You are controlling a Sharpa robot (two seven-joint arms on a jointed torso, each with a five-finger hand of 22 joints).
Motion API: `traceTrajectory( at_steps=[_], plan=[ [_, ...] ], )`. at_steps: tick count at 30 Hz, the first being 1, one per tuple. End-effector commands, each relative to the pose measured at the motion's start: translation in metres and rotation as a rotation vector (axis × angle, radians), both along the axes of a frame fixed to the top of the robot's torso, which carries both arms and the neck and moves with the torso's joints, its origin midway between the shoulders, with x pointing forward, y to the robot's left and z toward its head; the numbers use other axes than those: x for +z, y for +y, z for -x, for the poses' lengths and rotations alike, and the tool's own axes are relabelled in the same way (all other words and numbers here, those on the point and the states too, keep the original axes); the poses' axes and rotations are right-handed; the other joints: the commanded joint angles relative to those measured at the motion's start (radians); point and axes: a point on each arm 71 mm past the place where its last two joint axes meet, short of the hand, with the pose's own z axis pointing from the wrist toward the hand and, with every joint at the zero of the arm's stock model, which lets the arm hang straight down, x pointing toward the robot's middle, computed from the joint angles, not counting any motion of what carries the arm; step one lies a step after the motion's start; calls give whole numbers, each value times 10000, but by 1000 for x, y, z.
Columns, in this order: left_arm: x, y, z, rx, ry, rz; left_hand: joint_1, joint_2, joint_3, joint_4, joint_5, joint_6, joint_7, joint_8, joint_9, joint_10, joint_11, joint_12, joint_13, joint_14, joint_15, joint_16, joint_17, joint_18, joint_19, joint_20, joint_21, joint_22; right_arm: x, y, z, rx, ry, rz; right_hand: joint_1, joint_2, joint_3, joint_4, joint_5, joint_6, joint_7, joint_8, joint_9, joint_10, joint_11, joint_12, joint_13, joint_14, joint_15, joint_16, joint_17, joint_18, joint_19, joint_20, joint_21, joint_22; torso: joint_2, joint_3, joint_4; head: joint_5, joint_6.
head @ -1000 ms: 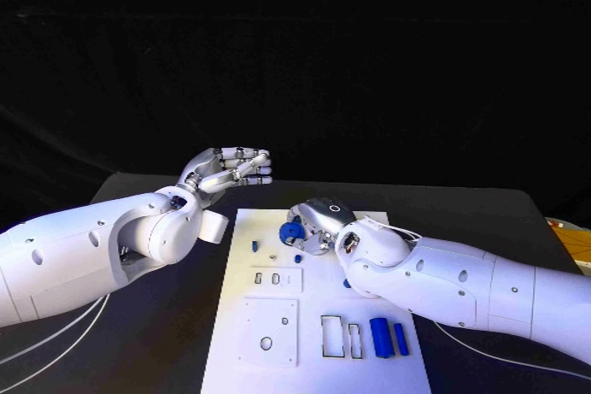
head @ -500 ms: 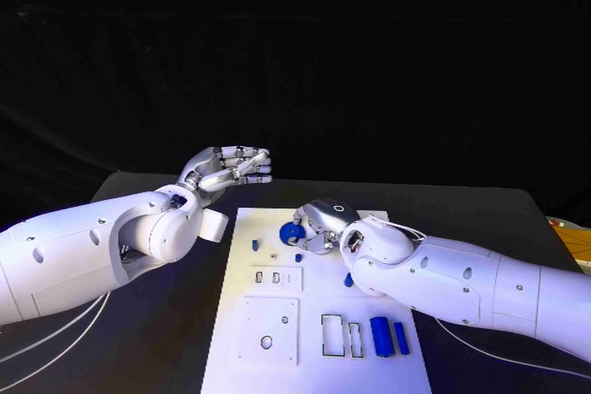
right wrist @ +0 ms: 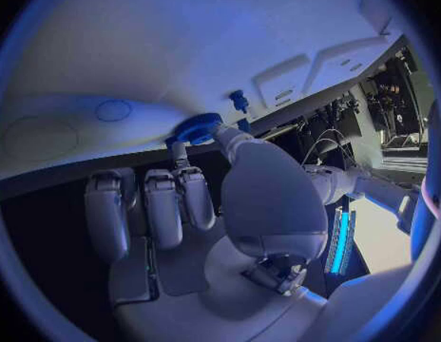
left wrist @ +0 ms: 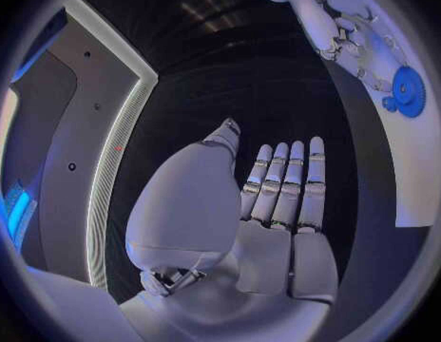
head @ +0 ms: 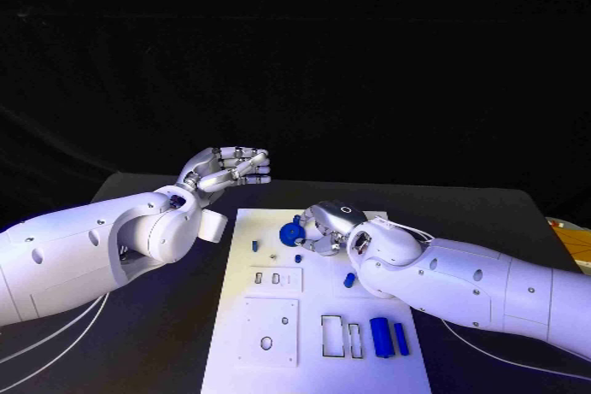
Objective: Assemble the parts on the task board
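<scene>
Two hands: right hand [head: 323, 227] drawing back from blue gear [head: 290, 232] on task board [head: 283, 343], left hand [head: 229, 168] raised, fingers straight, empty.

left hand [head: 231, 167]: raised, fingers straight and together, holding nothing | right hand [head: 323, 227]: lowered, fingers curled

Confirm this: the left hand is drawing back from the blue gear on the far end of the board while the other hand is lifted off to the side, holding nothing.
Wrong hand. The right hand is drawing back from the blue gear on the far end of the board, as the head view shows. The left hand is the one lifted off to the side, holding nothing.
</scene>
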Motion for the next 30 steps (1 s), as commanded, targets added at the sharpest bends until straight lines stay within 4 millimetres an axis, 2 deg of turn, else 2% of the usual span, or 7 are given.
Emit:
traceTrajectory(
  at_steps=[1,5,15,21,25,29,30],
  plan=[
    [2,0,0,-63,-76,81,38,30,-77,-3,9,64,578,43,12,48,-7,-1,11,88,-11,-36,-9,41,70,-17,-24,10,5,-9,5,-101,-302,-442,108,1,34,-15,98,39,-18,-41,23,171,-4,85,1549,958,-20,39,2224,-166,695,24,48,2217,-20,3,-23,4,11],
    [1,1,0,-31,-69,85,38,30,-77,-3,9,64,578,43,12,48,-7,-1,11,88,-11,-36,-9,41,70,-17,-24,10,16,-27,10,-174,-413,-1120,284,-2,73,-91,264,77,-24,-58,55,193,-11,110,1572,951,-25,33,2194,-161,683,16,33,2204,-37,7,-58,3,53],
    [1,3,-1,36,-41,91,42,39,-85,-3,9,84,580,47,16,51,-5,-3,10,102,-12,-49,-27,42,83,-18,-28,9,43,-96,15,-345,820,-2430,963,-196,169,-589,271,307,-42,-75,162,167,-27,85,1550,910,-71,-8,2013,-84,481,-17,-209,1974,-166,73,-241,26,62],
    [0,2,-2,-32,-10,122,55,74,-131,-4,9,194,550,93,35,218,-62,25,18,438,-93,43,-57,109,381,-40,91,51,41,-147,11,-733,1627,-2391,1350,-347,220,-946,170,419,-227,-117,197,163,-171,78,1545,905,-216,-16,1991,-74,456,-123,-246,1952,-235,155,-324,-12,10],
    [-1,1,-2,-66,6,133,75,97,-162,-6,10,255,517,113,43,338,-105,35,18,712,-163,146,-48,142,764,-95,280,109,36,-170,11,-1048,1784,-2264,1404,-381,213,-1003,168,417,-282,-142,197,184,-219,101,1569,908,-270,-15,2003,-79,470,-168,-231,1971,-238,188,-360,-34,1],
    [-1,0,-2,-93,20,141,88,117,-184,-6,10,302,494,128,49,442,-143,48,20,934,-223,239,-24,150,991,-149,389,134,29,-187,11,-1333,1877,-2088,1459,-427,191,-1075,164,314,-211,-238,179,178,-192,87,1557,909,-288,-15,2005,-83,478,-215,-226,1981,-230,238,-417,-4,-26],
    [-2,0,-2,-99,23,143,92,120,-190,-7,10,308,489,128,50,456,-150,45,19,980,-235,261,-18,150,1032,-162,408,137,28,-190,11,-1392,1888,-2046,1481,-430,190,-1098,162,283,-182,-267,173,170,-169,77,1546,909,-269,-17,2001,-83,476,-213,-229,1979,-224,234,-414,-18,-12]
  ],
)
